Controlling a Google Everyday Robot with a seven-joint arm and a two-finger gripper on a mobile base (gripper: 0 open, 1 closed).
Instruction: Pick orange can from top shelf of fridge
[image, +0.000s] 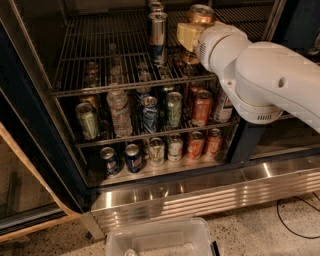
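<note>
The orange can (201, 13) shows its coppery lid and upper body at the top of the camera view, at the right end of the top shelf (100, 60) of the fridge (200, 192). My gripper (189, 36), with cream-coloured fingers, is shut on the can's body just below the lid. The white arm reaches in from the right and hides the middle of the can. I cannot tell whether the can's base still touches the rack.
A tall silver-and-blue can (158, 36) stands on the top shelf just left of the gripper. The two lower racks hold several cans and a water bottle (119, 112). The open glass door (20, 190) is at the left. A clear plastic bin (160, 239) sits on the floor.
</note>
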